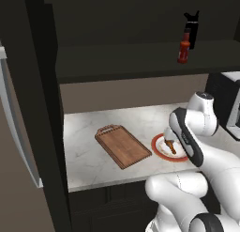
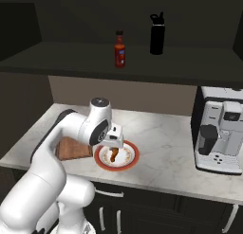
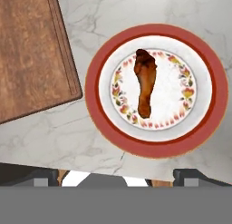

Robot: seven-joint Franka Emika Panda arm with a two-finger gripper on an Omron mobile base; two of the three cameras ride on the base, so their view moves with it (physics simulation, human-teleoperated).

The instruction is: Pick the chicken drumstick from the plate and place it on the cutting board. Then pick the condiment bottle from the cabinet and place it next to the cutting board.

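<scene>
The chicken drumstick (image 3: 145, 81) lies along the middle of the red-rimmed plate (image 3: 154, 146), thick end toward the top of the hand view. My gripper (image 3: 120, 177) hovers just above the plate (image 1: 156, 146), open, its fingertips (image 3: 45, 177) wide apart with nothing between them. In the right base view the gripper (image 2: 114, 142) hangs right over the drumstick (image 2: 114, 155). The wooden cutting board (image 1: 123, 145) lies just left of the plate, bare. The red condiment bottle (image 2: 119, 49) stands on the dark cabinet shelf (image 2: 71, 58) above the counter.
A taller black bottle (image 2: 157, 33) stands right of the red one on the shelf. A black-and-white coffee machine (image 2: 220, 133) occupies the counter's right end. My own arm covers part of the board (image 2: 71, 148) in the right base view.
</scene>
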